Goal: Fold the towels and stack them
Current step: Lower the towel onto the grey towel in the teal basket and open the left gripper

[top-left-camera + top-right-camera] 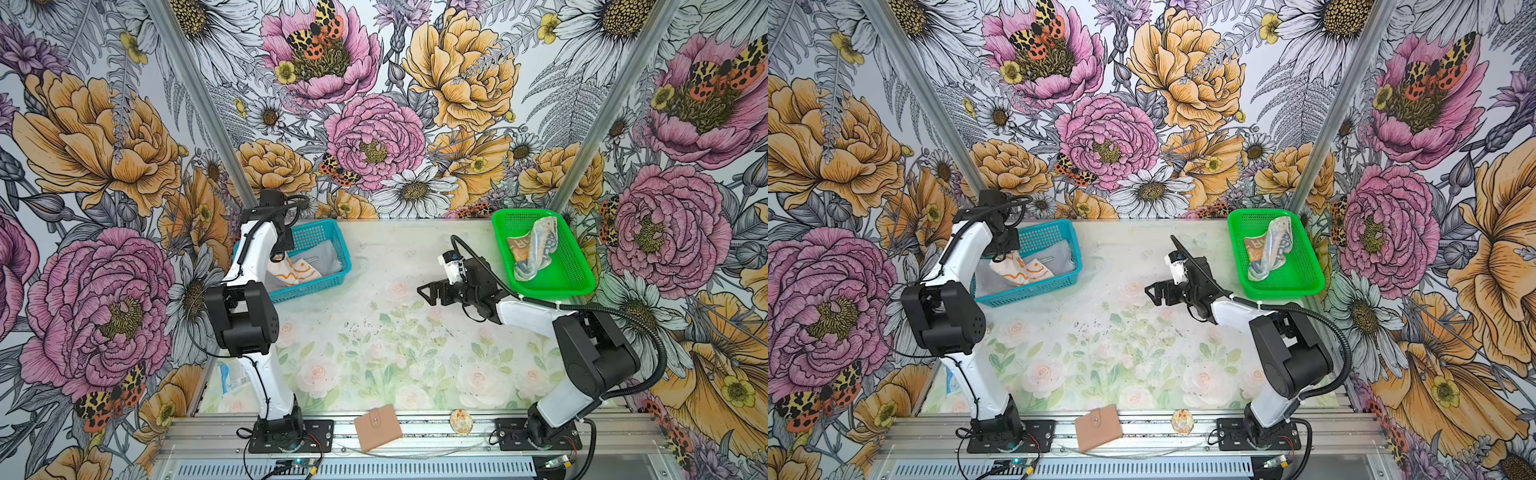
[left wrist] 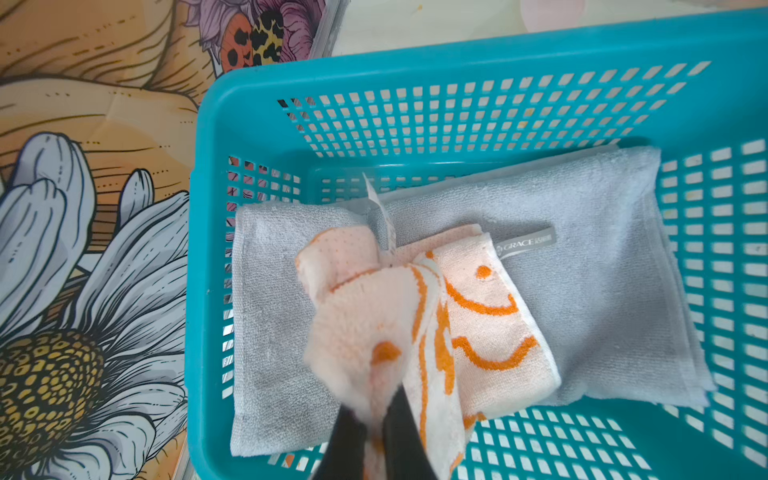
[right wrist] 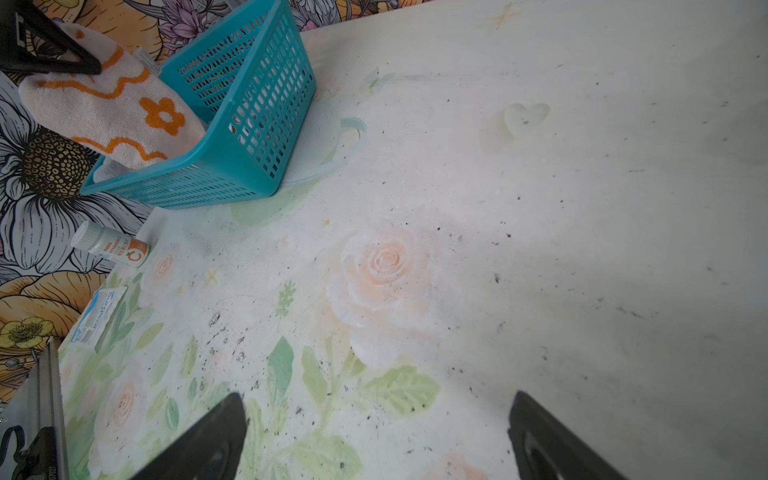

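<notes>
Up front, a tan wallet (image 1: 377, 427) lies on the metal rail at the tabletop's (image 1: 395, 353) edge. Mid-tabletop, the right claw (image 1: 428, 293) hangs spread wide, nothing between its fingers. On the left, the left claw (image 2: 374, 419) pinches the orange-and-cream towel (image 2: 478, 324), whose lower end drapes on the folded grey towel (image 2: 602, 291) in the blue basket (image 2: 457, 58). Far right, the lettered towel (image 1: 532, 249) lies crumpled in the green basket (image 1: 557, 286).
</notes>
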Motion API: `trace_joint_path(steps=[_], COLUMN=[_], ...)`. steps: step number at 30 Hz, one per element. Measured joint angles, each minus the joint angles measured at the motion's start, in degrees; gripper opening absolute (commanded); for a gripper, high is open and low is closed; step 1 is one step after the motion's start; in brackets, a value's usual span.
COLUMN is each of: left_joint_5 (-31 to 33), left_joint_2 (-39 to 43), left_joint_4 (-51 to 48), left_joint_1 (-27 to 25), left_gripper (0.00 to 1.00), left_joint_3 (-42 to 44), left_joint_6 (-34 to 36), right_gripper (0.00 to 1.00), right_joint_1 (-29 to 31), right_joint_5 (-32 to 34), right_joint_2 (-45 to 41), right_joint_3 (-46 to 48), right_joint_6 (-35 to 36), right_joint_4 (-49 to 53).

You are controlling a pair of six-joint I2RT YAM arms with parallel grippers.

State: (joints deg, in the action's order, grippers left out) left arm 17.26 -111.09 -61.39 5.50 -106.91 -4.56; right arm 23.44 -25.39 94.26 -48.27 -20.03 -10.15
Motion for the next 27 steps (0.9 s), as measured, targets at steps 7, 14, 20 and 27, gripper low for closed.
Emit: trace_joint_path(steps=[7, 14, 20, 27], left_joint_5=[-0.72, -0.87, -0.15, 4.83], left_joint_2=[0.07, 0.24, 1.62, -1.66], left_joint_4=[-0.31, -1.73, -1.79, -2.25], left_joint_1=[-6.45, -13.49, -10.19, -4.04], left_gripper=[0.0, 0.0, 0.0, 0.0], left_joint_3=[-5.05, -19.06, -17.16, -2.01], left_joint_6=[-0.68, -1.55, -3.85, -8.09], right_gripper=[0.99, 0.99, 0.99, 0.99], right_joint_1=[0.0, 0.0, 0.0, 0.11], right_joint_5=[0.0, -0.02, -0.02, -0.04], right_joint_2=[0.0, 0.31, 0.44, 0.52], right_joint_3=[0.0, -0.13, -0.28, -0.37], right_joint_6=[0.02, 0.02, 0.13, 0.15], right_joint_4=[0.02, 0.02, 0.07, 0.09])
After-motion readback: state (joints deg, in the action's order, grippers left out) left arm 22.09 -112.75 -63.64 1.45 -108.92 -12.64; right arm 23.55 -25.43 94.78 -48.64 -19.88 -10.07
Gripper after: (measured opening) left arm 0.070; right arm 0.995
